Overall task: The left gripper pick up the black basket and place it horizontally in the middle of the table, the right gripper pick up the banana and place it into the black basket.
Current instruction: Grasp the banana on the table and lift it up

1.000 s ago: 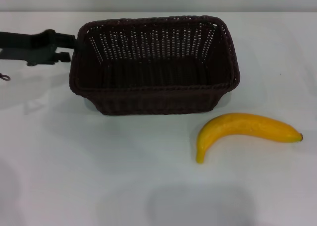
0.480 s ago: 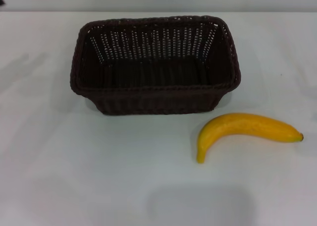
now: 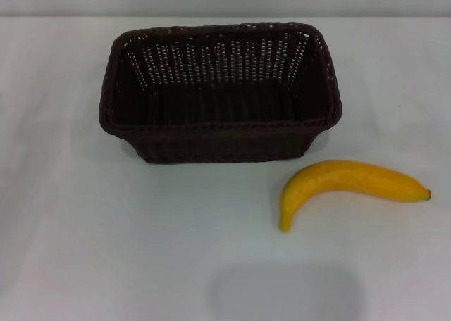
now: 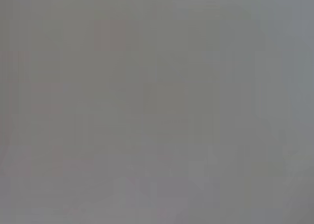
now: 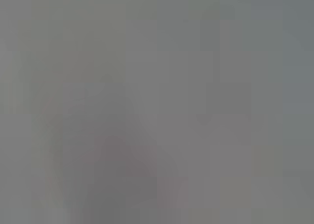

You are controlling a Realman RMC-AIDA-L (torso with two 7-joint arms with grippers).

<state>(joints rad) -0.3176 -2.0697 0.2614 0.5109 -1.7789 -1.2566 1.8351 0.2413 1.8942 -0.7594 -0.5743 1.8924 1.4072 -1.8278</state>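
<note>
**A:** Where do you stand? The basket (image 3: 220, 96) sits long side across, about mid-table (image 3: 106, 250), upright and empty. By the look of it, your first step is done.

**B:** And the banana (image 3: 349, 186)?

**A:** It lies flat on the table, just beside the basket's near right corner, not touching it. Its dark tip points right, the stem end curls toward you.

**B:** Which arm do you want next?

**A:** Your right gripper, I'd judge. Neither gripper shows in the head view, and both wrist views give only blank grey, so you cannot tell whether either is spread or pressed together.

**B:** What does the move call for?

**A:** Bring the right gripper in over the banana's thick middle, jaws across its width, then lift it clear of the rim and lower it inside.
</note>
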